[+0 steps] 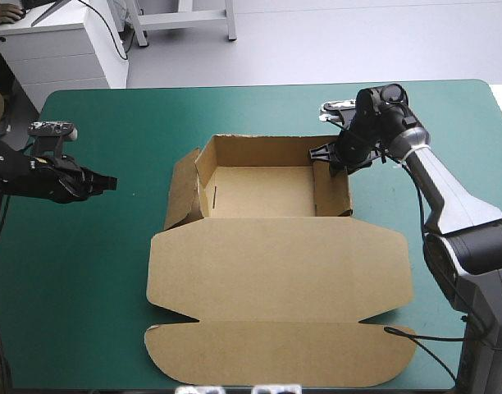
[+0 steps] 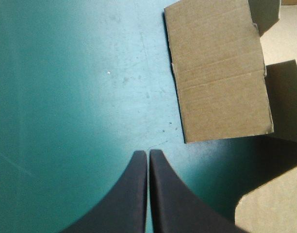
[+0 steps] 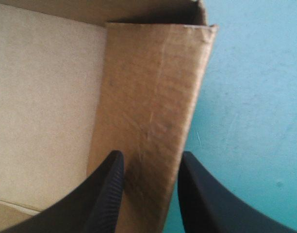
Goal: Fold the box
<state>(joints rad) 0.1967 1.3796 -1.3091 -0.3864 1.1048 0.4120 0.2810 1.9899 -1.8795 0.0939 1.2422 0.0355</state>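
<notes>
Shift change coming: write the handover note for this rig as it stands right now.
Left gripper: shut, empty, over the bare teal-green cover, with the left flap ahead of it and a little to one side.
Right gripper: open, fingers astride the right wall, one inside and one outside.
Box: mid-table, tray part toward the far edge, lid flat toward the near edge.
Done: far wall and right wall stand up.
Left: the left flap splays outward, untucked; the lid is unfolded.
</notes>
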